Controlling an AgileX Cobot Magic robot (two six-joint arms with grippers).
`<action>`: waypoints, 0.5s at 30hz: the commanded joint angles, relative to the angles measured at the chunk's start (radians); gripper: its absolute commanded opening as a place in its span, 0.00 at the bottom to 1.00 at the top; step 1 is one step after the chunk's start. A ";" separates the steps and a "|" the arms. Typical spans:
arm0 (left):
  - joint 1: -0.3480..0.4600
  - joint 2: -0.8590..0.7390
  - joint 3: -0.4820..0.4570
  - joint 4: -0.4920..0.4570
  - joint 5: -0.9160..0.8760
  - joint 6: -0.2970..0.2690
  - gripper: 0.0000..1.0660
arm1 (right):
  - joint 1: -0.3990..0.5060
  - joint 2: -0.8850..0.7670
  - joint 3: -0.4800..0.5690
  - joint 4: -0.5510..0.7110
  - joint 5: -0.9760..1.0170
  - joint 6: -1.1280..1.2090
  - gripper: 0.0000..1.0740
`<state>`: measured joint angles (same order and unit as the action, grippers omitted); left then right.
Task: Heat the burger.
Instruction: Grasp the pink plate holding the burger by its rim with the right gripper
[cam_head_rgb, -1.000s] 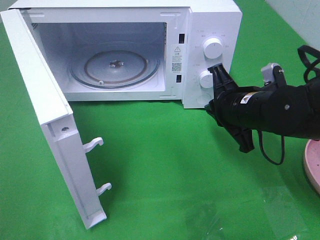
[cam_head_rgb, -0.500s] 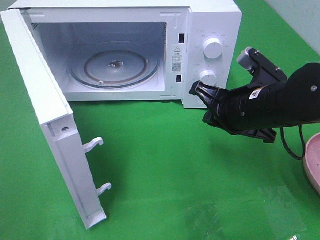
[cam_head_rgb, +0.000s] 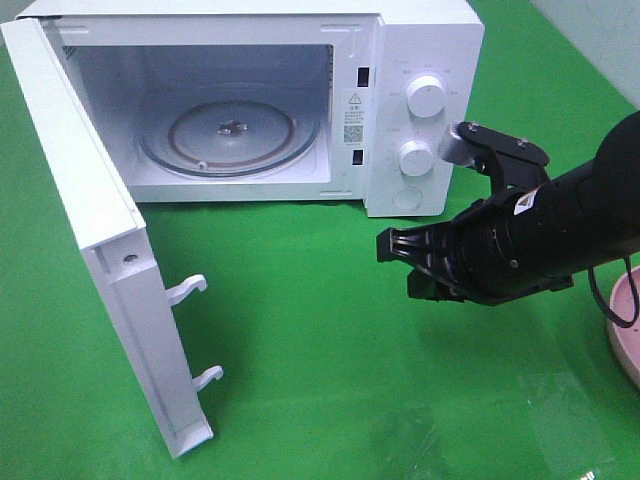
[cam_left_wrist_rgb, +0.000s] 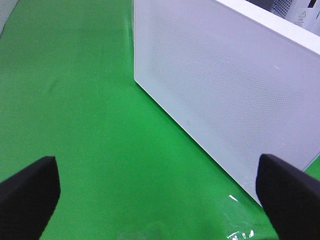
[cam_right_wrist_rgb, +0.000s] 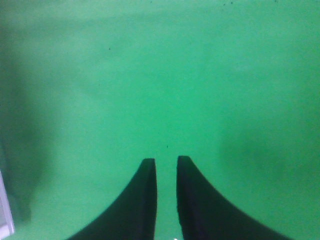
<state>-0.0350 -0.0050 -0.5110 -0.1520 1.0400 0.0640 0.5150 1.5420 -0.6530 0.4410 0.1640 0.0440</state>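
Right hand: hung low over the green table, with its dark arm trailing behind it. In its own wrist view the two fingers stood parted by a narrow slit with only green cloth between them. The hand was released and grasping nothing.

Microwave: stood just beyond the right hand, on its far side. The lower knob sat nearest the hand's wrist, and the upper knob was above that. The fingertips were apart from the microwave's front.

Door: swung wide open. It stood well apart from the right hand, out ahead of the fingertips across a bare stretch of table. Two white latch hooks stuck out from its inner edge towards the hand. The glass turntable showed inside the open cavity.

Pink plate: lay behind the right hand, past the arm. Only part of its rim was in view.

Left hand: appeared only in its own wrist view. Its fingers were spread wide with nothing between them, so it was released. The door's white outer face rose ahead of it, upright on the table and close to one finger.

Burger: appeared in none of the views, so its place could not be told.
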 joint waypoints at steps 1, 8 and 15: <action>0.002 -0.018 0.001 0.001 -0.008 0.003 0.94 | -0.006 -0.030 -0.002 -0.086 0.120 -0.044 0.19; 0.002 -0.018 0.001 0.001 -0.008 0.003 0.94 | -0.006 -0.075 -0.002 -0.263 0.250 -0.016 0.29; 0.002 -0.018 0.001 0.001 -0.008 0.003 0.94 | -0.006 -0.152 -0.002 -0.332 0.321 0.009 0.34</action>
<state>-0.0350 -0.0050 -0.5110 -0.1520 1.0400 0.0640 0.5150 1.3980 -0.6520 0.1250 0.4740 0.0480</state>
